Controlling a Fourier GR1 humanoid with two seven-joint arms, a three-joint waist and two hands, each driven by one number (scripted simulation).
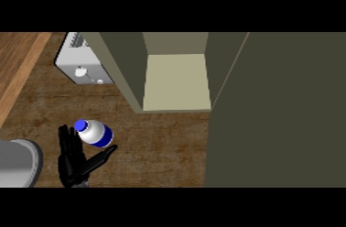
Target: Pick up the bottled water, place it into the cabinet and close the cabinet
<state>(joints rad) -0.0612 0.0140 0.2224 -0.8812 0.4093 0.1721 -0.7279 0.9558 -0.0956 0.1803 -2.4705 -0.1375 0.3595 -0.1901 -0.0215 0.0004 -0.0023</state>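
Countertop point(155, 143): bottled water point(94, 132) between left hand's point(73, 164) fingers point(67, 141).

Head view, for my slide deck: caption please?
Left hand open beside the bottled water, before the open cabinet.

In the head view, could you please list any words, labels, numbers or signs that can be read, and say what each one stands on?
None can be read.
Bottle: blue cap and a blue band, with no lettering that shows.
Toaster: a knob and small buttons, with no marks that can be made out.
Cabinet, open door and counter: plain, no text.
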